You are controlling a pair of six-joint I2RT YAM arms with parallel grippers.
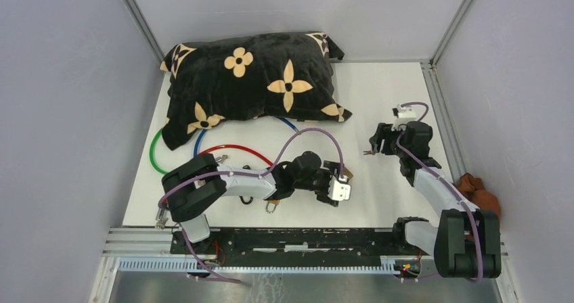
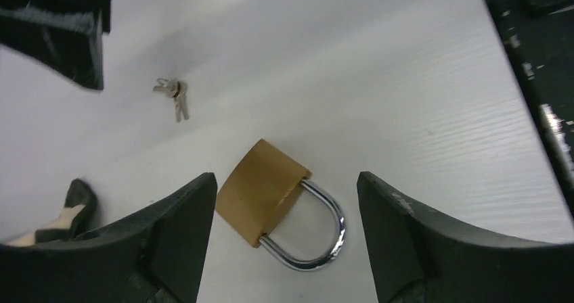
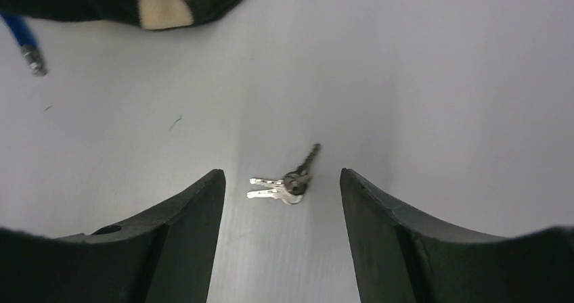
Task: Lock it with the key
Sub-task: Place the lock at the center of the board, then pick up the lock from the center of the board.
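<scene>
The left gripper (image 2: 285, 181) is spread wide with the padlock (image 2: 262, 191) flat on the table (image 2: 420, 80) between its fingers, shackle pointing to 5 o'clock. The right gripper (image 3: 281, 176) is open less widely astride the keys (image 3: 288, 183). In the left wrist view they lie at 10 o'clock from the padlock.

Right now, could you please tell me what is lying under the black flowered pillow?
A green tube and a blue tube emerge from beneath the pillow at its near edge; whatever else lies under it is covered.
</scene>
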